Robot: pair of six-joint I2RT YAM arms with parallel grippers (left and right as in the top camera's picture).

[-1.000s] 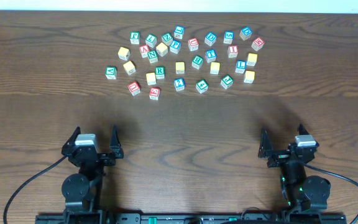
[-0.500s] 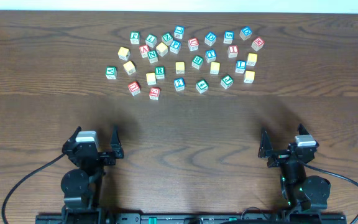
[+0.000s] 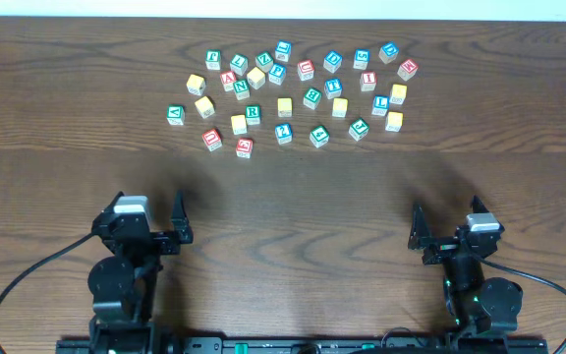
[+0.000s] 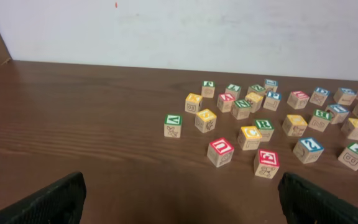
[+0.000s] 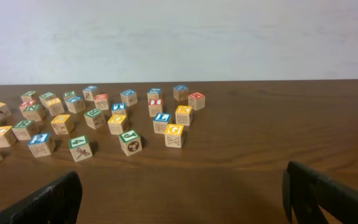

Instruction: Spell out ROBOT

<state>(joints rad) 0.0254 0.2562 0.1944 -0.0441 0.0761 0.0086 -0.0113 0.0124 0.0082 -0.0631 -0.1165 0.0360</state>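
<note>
Several wooden letter blocks (image 3: pixel 303 93) with coloured faces lie scattered in a loose cluster at the far middle of the table. A green R block (image 3: pixel 253 113) sits at the cluster's front left. It also shows in the left wrist view (image 4: pixel 263 126). My left gripper (image 3: pixel 145 218) is open and empty near the front left, far from the blocks. My right gripper (image 3: pixel 450 228) is open and empty near the front right. The left wrist view shows the open fingers (image 4: pixel 182 205) over bare wood. The right wrist view shows the same for the right gripper (image 5: pixel 182 202).
The dark wooden table (image 3: pixel 293 197) has a wide bare band between the grippers and the blocks. Two red blocks (image 4: pixel 221 149) are the nearest to the left gripper. A white wall (image 5: pixel 179 37) stands behind the far table edge.
The left arm has shifted slightly to the left and a little forward. The right arm and the blocks have not moved.
</note>
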